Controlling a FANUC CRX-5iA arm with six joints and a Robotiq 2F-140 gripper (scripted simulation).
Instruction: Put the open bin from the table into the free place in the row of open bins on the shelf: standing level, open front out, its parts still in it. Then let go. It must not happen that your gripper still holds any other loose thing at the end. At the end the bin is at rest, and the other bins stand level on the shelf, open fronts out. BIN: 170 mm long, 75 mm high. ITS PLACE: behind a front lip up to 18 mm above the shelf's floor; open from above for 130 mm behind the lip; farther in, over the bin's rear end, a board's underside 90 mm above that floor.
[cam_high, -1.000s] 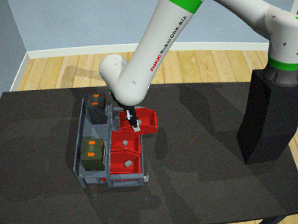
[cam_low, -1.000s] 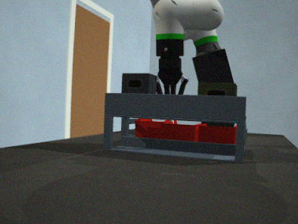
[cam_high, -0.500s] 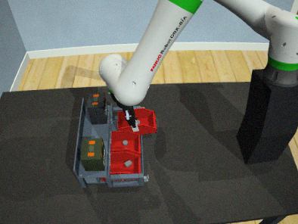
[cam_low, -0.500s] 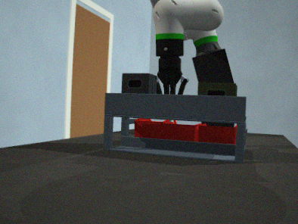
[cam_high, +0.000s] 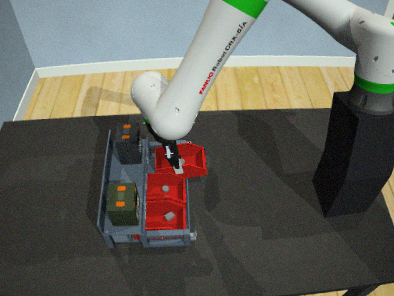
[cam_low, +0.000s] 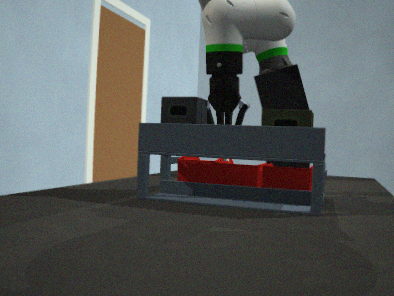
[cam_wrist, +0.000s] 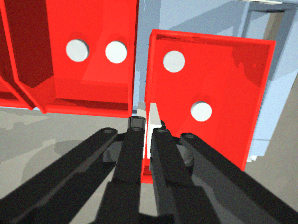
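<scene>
My gripper (cam_high: 173, 162) is shut on a side wall of the red open bin (cam_high: 184, 160). The bin sits at the far end of the row on the grey shelf (cam_high: 142, 235), turned a little askew and reaching out past the shelf's right side. In the wrist view my fingertips pinch the bin's thin wall, and two pale round parts lie in this bin (cam_wrist: 210, 95). Two other red bins (cam_high: 166, 190) (cam_high: 167, 216) stand in the row; the nearer one shows in the wrist view (cam_wrist: 95, 55). In the exterior view my gripper (cam_low: 225, 116) reaches down behind the shelf's top board.
A black box (cam_high: 127, 145) and an olive box (cam_high: 122, 202) with orange marks stand on the shelf's upper board. The robot's dark pedestal (cam_high: 355, 155) stands at the right of the table. The shelf's board (cam_low: 230, 141) covers the bins' rear ends.
</scene>
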